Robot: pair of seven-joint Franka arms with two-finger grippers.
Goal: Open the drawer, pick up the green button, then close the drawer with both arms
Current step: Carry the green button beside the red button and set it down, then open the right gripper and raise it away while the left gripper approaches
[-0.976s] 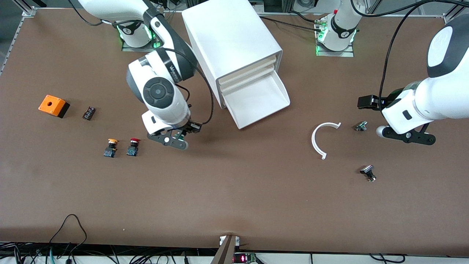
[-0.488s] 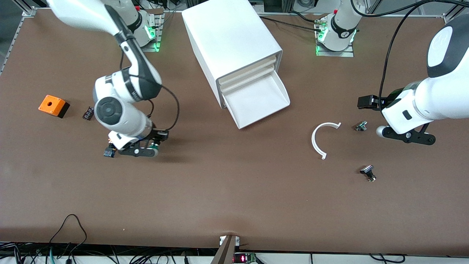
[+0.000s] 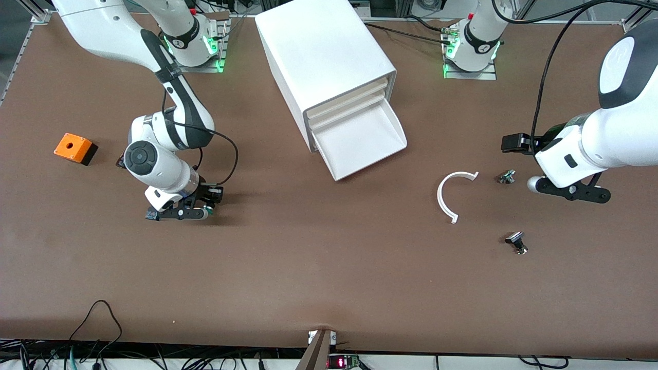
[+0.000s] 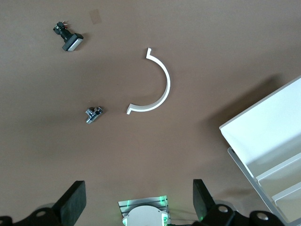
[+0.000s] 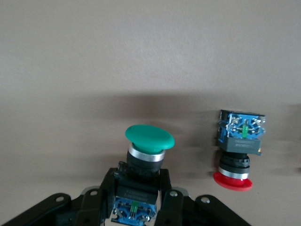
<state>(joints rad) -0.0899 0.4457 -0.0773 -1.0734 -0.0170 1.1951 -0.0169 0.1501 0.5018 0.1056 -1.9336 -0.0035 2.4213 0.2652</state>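
An orange box (image 3: 75,148) is seen at the right arm's end of the table (image 3: 318,267). Beside it, the right gripper (image 3: 177,213) is held low over the table, clenched on the green button (image 5: 146,155), which is gripped by its body with the cap clear of the fingers (image 5: 165,193). A red button (image 5: 237,149) lies just beside it. At mid-table the cabinet (image 3: 324,61) is found with its lowest drawer (image 3: 362,140) pulled out. A white arc (image 3: 451,194) lies nearer the left arm's end. The left gripper (image 3: 570,191) is held released and waits above the table there.
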